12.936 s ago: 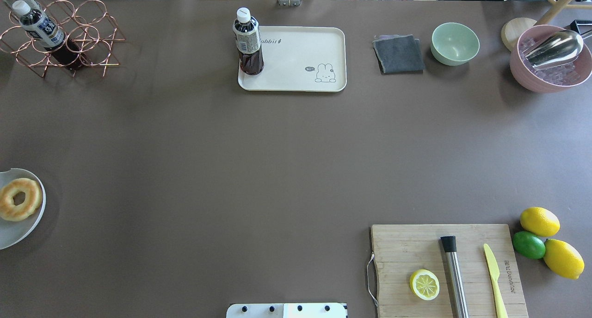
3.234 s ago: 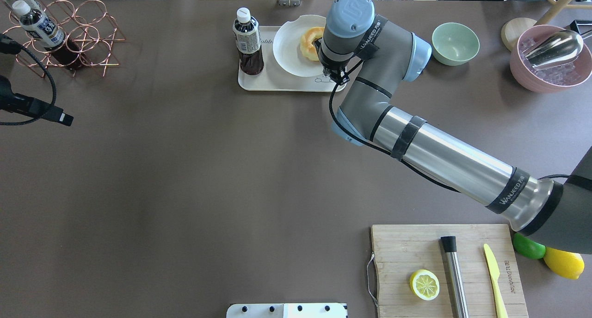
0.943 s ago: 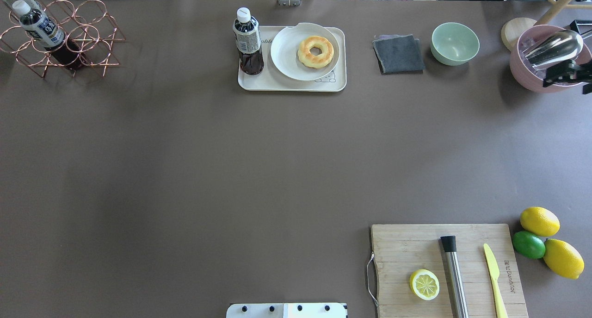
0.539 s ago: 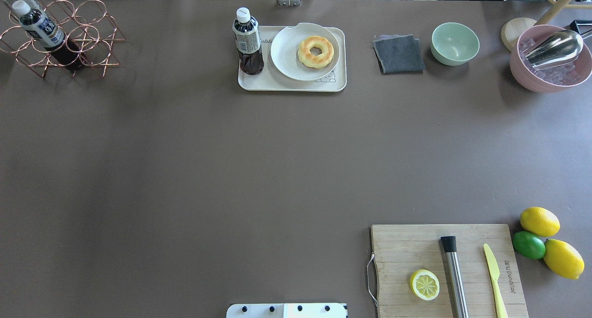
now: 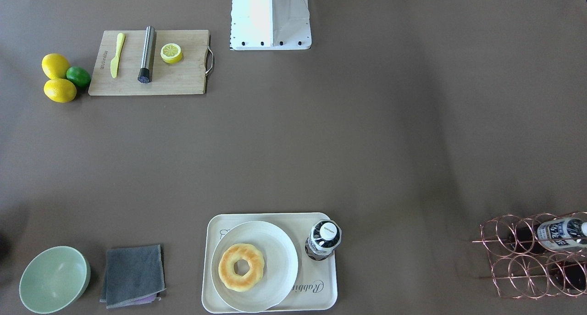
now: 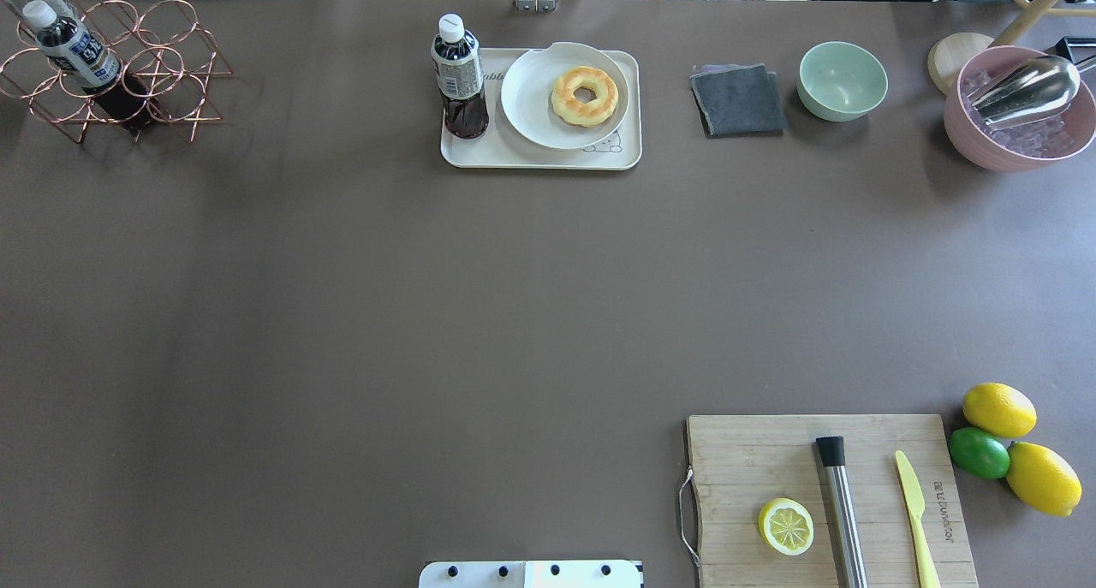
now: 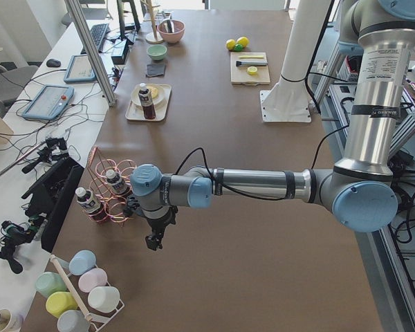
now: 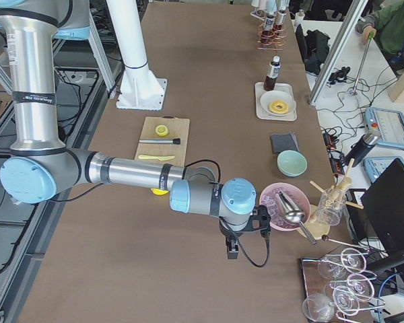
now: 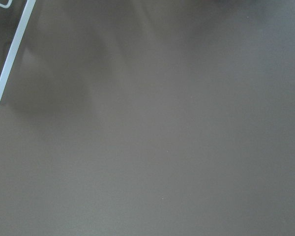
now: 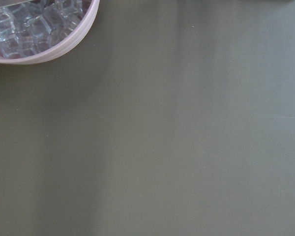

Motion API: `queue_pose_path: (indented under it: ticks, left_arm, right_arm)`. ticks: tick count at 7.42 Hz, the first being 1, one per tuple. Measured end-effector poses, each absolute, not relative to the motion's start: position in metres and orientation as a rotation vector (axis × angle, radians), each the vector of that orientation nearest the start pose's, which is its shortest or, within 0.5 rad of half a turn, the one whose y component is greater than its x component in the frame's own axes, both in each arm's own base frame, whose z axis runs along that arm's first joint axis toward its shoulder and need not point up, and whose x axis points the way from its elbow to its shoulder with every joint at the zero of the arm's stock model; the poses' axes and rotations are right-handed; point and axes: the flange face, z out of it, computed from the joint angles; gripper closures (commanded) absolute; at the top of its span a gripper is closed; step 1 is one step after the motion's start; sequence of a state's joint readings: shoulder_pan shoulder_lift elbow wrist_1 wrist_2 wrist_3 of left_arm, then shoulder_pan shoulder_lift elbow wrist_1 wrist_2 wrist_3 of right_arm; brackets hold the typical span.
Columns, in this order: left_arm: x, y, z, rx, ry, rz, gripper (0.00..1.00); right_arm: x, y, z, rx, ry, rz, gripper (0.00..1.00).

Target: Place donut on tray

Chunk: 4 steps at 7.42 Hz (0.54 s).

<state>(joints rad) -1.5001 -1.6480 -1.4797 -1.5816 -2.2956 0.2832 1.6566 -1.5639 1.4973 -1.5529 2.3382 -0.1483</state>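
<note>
The golden donut (image 6: 585, 97) lies on a round white dish (image 6: 531, 109) that sits on the cream rabbit tray (image 6: 479, 153) at the table's far middle. It also shows in the front view (image 5: 241, 266). A dark drink bottle (image 6: 458, 79) stands on the tray beside the dish. My left gripper (image 7: 152, 242) hangs over the table's left end, by the wire rack. My right gripper (image 8: 232, 254) hangs over the right end, by the pink bowl. Each shows only in a side view, so I cannot tell whether it is open or shut.
A wooden cutting board (image 6: 736, 451) holds a lemon half (image 6: 785, 525), a metal muddler and a yellow knife. Lemons and a lime (image 6: 979, 452) lie beside it. A grey cloth (image 6: 738, 100), green bowl (image 6: 842, 80), pink ice bowl (image 6: 1019, 113) and copper bottle rack (image 6: 111, 66) line the far edge.
The dish with the donut went from the table's left edge onto the tray. The right arm has since drawn back and left the overhead view; the donut has lain still for the last second.
</note>
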Motion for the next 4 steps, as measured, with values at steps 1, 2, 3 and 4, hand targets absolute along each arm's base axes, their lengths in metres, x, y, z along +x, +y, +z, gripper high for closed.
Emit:
queue_pose_path:
  ticks: [1,2,3,4]
  left_arm:
    - [-0.029,-0.521,0.672,0.063,0.741,0.331,0.01]
    - [-0.029,-0.511,0.679,0.049,0.763,0.321,0.01]
    - [-0.028,-0.505,0.685,0.037,0.775,0.312,0.01]
    - [-0.028,-0.502,0.688,0.024,0.778,0.298,0.01]
  right_arm:
    - [0.105,-0.482,0.689,0.032,-0.787,-0.018,0.0]
    - [0.103,-0.482,0.688,0.027,-0.799,-0.005,0.0]
    - [0.103,-0.481,0.688,0.023,-0.804,0.0,0.0]
    - [0.102,-0.478,0.69,0.019,-0.806,0.003,0.0]
